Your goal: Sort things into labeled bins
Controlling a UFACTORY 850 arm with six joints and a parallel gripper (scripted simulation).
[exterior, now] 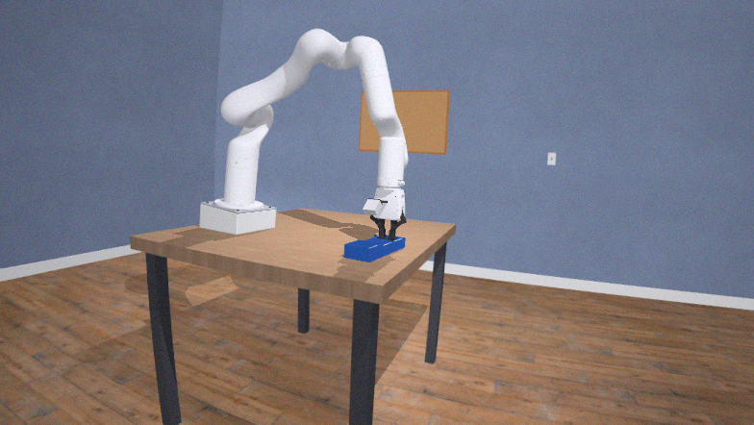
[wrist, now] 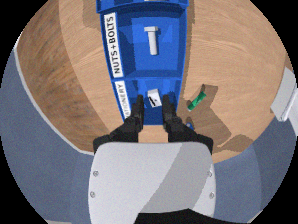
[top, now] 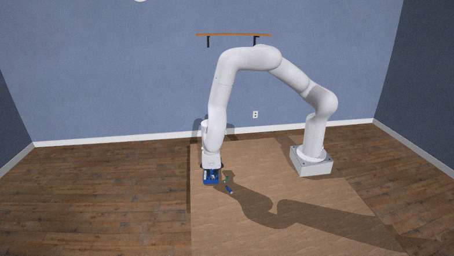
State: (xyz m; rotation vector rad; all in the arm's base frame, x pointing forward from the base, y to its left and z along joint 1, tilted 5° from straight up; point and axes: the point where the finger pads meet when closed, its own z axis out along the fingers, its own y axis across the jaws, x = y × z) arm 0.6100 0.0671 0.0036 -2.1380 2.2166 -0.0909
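Note:
A blue bin row with three compartments lies at the table's edge, also in the top view and the exterior view. The middle compartment, labelled NUTS+BOLTS, holds a grey bolt. My gripper hangs in the near compartment, fingers partly open. A small pale thing lies between the fingertips on the compartment floor; I can read only the end of this compartment's label, NERY. A green thing and a blue cylinder lie on the table beside the bin.
The robot base stands at the far right of the table. The bin row sits close to the table's left edge. The green thing also shows in the wrist view, right of my fingers.

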